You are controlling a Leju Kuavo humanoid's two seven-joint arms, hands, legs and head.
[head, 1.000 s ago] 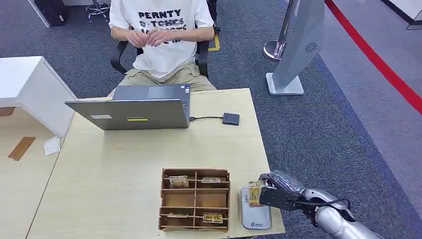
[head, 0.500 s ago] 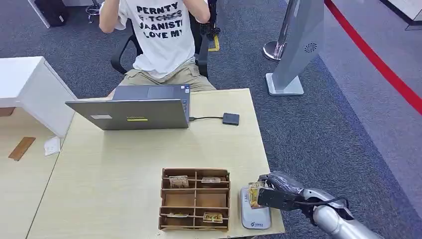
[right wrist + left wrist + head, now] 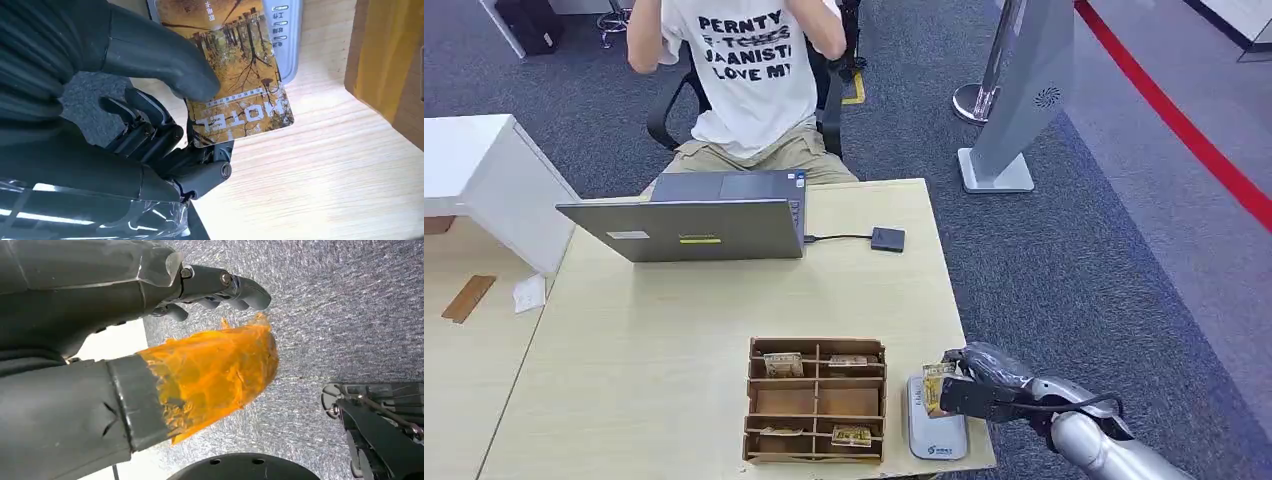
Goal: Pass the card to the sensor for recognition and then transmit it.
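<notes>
On the bench (image 3: 674,330), the laptop (image 3: 694,225) sits at the far side with a small box (image 3: 888,238) to its right. Near the front edge stands the compartment tray (image 3: 816,400); the sensor (image 3: 934,430) lies just right of it, and the card (image 3: 937,388) is over the sensor.

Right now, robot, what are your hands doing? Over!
Right hand pinches hotel card above grey sensor. Left hand holds nothing, hanging over carpet. Wooden card box beside sensor, not blocking.

Right robot hand (image 3: 976,392) kept holding card (image 3: 937,388) over sensor (image 3: 936,428) — person (image 3: 746,70) raised arms.
</notes>
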